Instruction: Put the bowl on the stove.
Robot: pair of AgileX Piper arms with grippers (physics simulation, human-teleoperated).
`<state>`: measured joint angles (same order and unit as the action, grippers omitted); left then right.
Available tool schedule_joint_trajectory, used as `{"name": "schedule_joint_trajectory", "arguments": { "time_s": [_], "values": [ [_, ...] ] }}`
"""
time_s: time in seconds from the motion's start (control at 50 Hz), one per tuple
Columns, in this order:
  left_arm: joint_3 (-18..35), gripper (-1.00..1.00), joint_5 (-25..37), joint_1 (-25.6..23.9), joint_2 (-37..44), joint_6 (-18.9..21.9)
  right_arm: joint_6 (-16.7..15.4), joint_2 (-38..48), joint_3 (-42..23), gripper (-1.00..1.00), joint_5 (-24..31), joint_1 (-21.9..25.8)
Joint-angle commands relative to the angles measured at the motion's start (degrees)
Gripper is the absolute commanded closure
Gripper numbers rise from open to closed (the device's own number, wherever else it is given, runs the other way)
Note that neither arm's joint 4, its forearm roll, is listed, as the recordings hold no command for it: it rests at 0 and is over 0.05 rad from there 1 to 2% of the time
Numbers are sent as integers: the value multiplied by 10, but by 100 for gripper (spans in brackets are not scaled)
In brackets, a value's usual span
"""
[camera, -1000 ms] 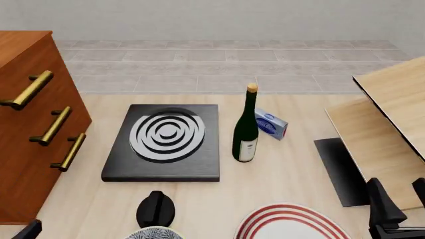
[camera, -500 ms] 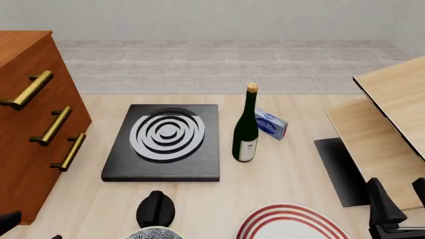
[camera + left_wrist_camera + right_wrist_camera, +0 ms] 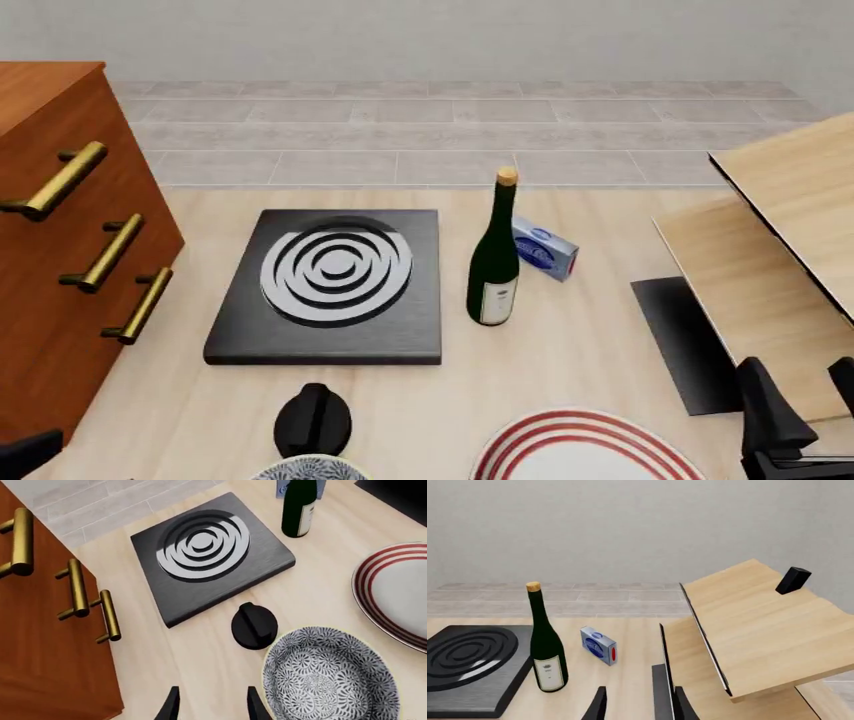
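Front view showing bowl [image 3: 310, 468] sitting at near table edge, just beside black knob [image 3: 312, 420], near of stove [image 3: 330, 285]. Left gripper [image 3: 211, 707] hovering beside bowl, fingers apart; right gripper [image 3: 638, 705] likewise parted.

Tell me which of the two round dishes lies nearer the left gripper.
The bowl, deep and covered in a grey-and-white floral pattern, lies just beside the left gripper. The plate, flat and white with red rings, sits beyond the bowl.

Matte black right gripper [image 3: 801, 420], angular fingers [image 3: 767, 405].
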<state>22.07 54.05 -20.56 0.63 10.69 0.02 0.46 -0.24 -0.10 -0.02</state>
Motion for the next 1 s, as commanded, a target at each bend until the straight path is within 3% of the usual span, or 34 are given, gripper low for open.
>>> {"name": "schedule_joint_trajectory", "arguments": {
  "time_s": [0.02, 0.18, 0.56, 1.0],
  "values": [
    [-21, -100, -17, -24, 14, -20, 0, 0, 0, -100, 0, 0],
    [-34, -100, -49, -63, 57, -55, 0, 0, 0, -100, 0, 0],
    [-64, -100, -88, -106, 99, -86, 0, 0, 0, -100, 0, 0],
    [-73, -100, -86, -102, 97, -86, 0, 0, 0, -100, 0, 0]
  ]
}}
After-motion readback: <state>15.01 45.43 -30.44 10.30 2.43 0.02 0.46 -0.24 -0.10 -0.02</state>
